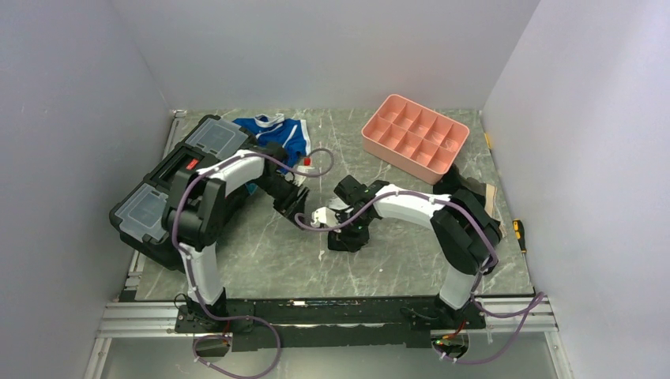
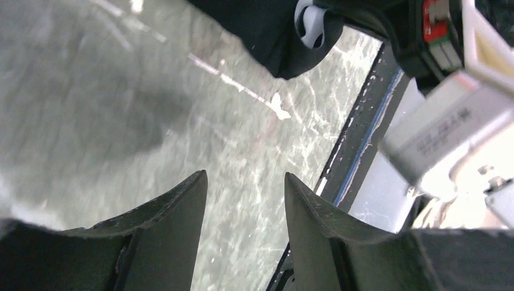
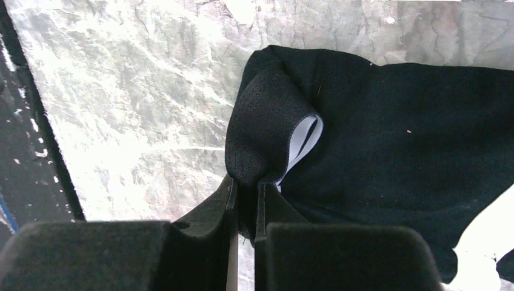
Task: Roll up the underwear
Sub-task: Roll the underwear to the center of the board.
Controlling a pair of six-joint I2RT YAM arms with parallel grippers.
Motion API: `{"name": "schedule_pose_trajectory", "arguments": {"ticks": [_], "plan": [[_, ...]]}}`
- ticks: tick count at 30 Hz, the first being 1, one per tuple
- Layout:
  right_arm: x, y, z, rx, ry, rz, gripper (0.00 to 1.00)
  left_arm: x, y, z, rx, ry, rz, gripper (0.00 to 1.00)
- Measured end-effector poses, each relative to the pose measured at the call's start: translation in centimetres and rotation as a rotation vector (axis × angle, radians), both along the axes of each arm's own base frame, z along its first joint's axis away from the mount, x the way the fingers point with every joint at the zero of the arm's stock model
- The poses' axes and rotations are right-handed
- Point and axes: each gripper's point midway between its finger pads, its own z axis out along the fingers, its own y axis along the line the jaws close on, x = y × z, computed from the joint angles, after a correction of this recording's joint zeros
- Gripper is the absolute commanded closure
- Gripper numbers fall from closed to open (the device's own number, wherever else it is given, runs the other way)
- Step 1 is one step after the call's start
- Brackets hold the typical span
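The wrist view shows the right hand pinching the underwear.

Count from the overhead view:
- robot arms: 2, left arm and right arm
- hands: 2, one per arm, left hand and right hand
- garments: more than 2, 1 black underwear at mid-frame, 1 blue-and-white shirt at upper centre and dark clothes at the right
- pink tray: 1, upper right; its compartments look like a three-by-four grid, so twelve, though the far row is hard to confirm
- black toolbox: 1, left side, with 2 clear lids on top
- yellow-and-black tool handle: 1, right edge
- table: 1
- white enclosure walls: 3
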Motion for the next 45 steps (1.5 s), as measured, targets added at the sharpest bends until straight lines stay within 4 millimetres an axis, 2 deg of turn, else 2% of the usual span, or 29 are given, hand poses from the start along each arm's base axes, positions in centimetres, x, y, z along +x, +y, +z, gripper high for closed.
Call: {"name": "schedule_pose_trajectory", "arguments": {"ticks": [14,18,24,29,33,39,43,45], "plan": [[0.4,0.6,0.2,-0.007,0.247,-0.046,1.00,-0.4,7.4,4.7,0.059,-0.239,0.216,0.43],[0.6,0.7,0.3,0.014,0.330,-0.063,1.00,-0.7,9.5,6.2,0.078,-0.364,0.267,0.39],[1.3,0.9,0.6,0.039,0.444,-0.072,1.00,-2.3,10.3,9.1,0.043,-0.648,0.232,0.33],[1.2,1.0,0.6,0.047,0.540,-0.072,1.00,-2.9,8.3,10.6,-0.012,-0.825,0.102,0.31],[1.0,1.1,0.6,0.058,0.595,-0.062,1.00,-3.9,4.8,10.2,-0.051,-0.916,-0.071,0.31],[0.9,1.2,0.6,0.077,0.684,-0.061,1.00,-4.7,0.3,8.0,-0.066,-0.959,-0.255,0.30],[0.8,1.2,0.6,0.090,0.739,-0.068,1.00,-5.1,-2.5,5.4,-0.051,-0.968,-0.366,0.29],[0.7,1.1,0.6,0.091,0.760,-0.068,1.00,-5.1,-3.7,3.6,-0.032,-0.960,-0.416,0.27]]}}
